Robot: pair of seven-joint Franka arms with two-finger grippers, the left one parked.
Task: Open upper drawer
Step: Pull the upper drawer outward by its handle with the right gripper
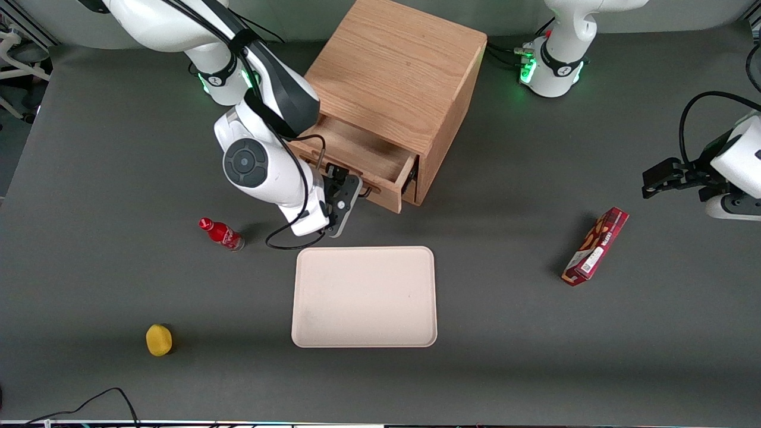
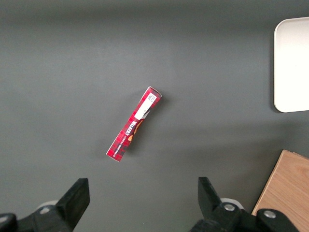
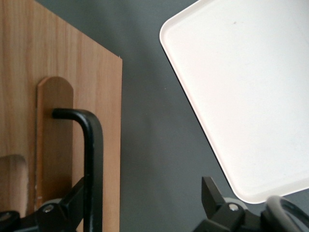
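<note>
On the grey table (image 1: 119,178), the upper drawer (image 1: 362,156) stands pulled out; the gripper (image 1: 348,199) at its handle (image 3: 89,159) has jaws spread, gripping nothing, tray (image 1: 364,297) just nearer.

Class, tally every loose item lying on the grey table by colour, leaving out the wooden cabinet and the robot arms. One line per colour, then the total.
Red: 2, the small bottle and the snack box
Yellow: 1, the round yellow object
Cream: 1, the tray
Total: 4
The gripper is at the handle of the partly open upper drawer.
</note>
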